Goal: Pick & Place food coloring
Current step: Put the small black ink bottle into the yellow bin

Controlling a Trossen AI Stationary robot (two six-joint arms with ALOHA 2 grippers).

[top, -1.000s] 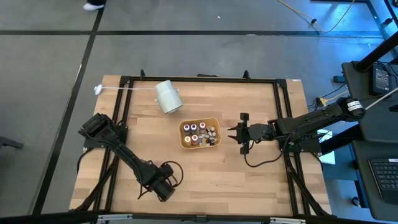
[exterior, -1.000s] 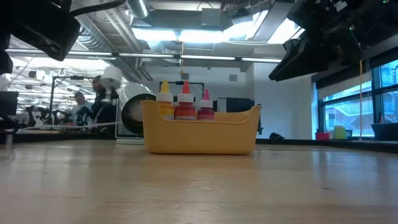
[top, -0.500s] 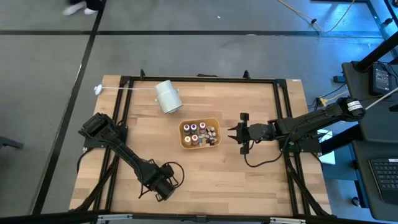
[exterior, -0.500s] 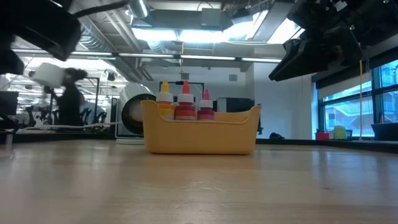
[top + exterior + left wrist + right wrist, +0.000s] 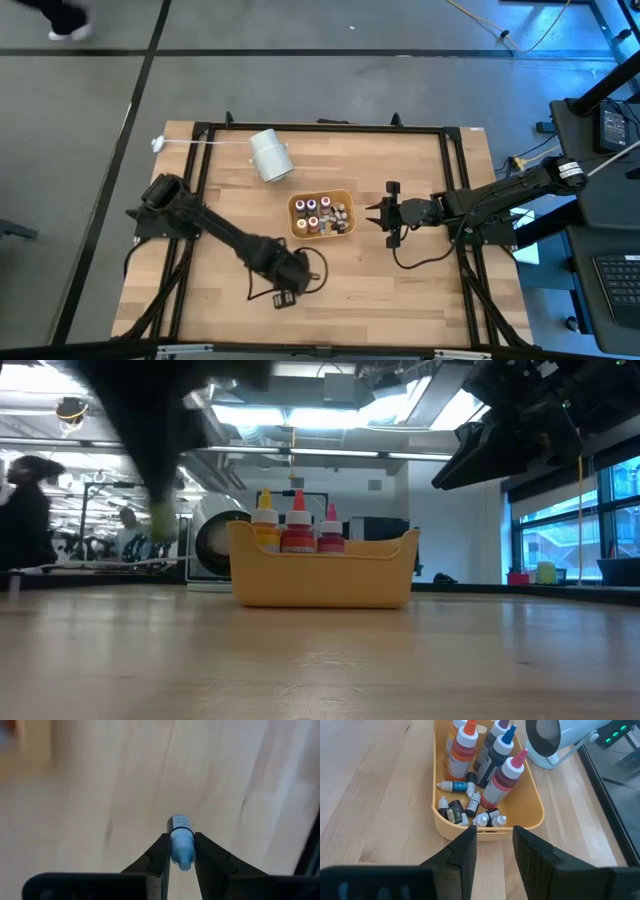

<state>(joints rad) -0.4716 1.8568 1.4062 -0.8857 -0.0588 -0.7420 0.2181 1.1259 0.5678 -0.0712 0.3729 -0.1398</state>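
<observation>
The orange tray (image 5: 321,214) stands mid-table and holds taller squeeze bottles and several tiny food coloring bottles (image 5: 465,810) lying in it. In the low view the tall bottles (image 5: 297,525) stick up above the tray's rim (image 5: 320,575). My left gripper (image 5: 285,285) is near of the tray, toward the table's near edge, shut on one tiny blue bottle (image 5: 180,842). The low view shows that arm only as a dark blur (image 5: 150,460) above the table. My right gripper (image 5: 385,215) hovers open just right of the tray, its fingers (image 5: 462,850) pointing at the tray's end wall. My left gripper pinches the tiny blue bottle between its two fingertips (image 5: 160,852), one finger on each side of it. The bottle lies along the fingers. Its banded end (image 5: 178,822) sticks out past the fingertips over the bare wood.
A large white cylinder (image 5: 270,155) lies on its side at the far side of the table, behind the tray. A black frame (image 5: 320,128) runs round the tabletop. Bare wood lies left and near of the tray. People move in the room behind (image 5: 25,510).
My left arm has swung from the near-left part of the table toward the right, closer to the tray, fast enough to blur in the low view. My right arm and the tray have kept still. A person has walked across the room behind.
</observation>
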